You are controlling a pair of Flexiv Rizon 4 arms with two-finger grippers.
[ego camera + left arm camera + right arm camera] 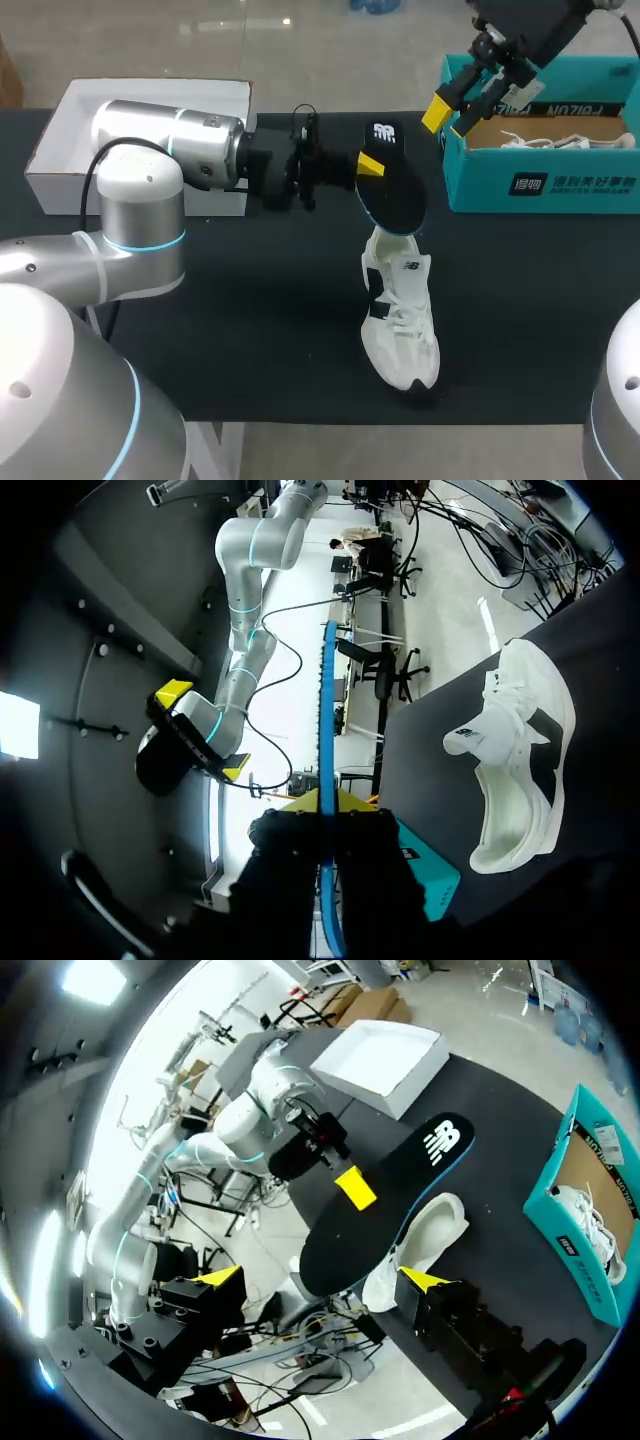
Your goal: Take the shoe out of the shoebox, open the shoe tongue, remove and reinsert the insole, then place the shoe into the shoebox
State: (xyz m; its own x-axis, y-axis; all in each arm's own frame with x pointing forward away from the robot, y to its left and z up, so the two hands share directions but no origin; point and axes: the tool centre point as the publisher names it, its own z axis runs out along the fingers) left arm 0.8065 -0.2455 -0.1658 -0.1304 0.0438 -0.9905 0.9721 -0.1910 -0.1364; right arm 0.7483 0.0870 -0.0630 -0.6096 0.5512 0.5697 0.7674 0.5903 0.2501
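Insole (392, 180) is out of the shoe (402, 320), clamped across its middle by the left gripper (370, 168). Its lower end hangs over the shoe's heel opening at 6 o'clock, probably lined up for reinsertion. The shoe lies mid-table, toe to 6. The right gripper (452, 115), fingers spread and empty, hangs over the shoebox (545, 190) at 2 o'clock, likely to keep clear.

At centre frame, your left gripper (368, 168) holds the insole (392, 185) directly above the shoe (402, 325), which lies on the table (250, 330). The shoebox (540, 185) sits upper right, your right gripper (450, 115) over its left end; another box (50, 185) sits upper left.
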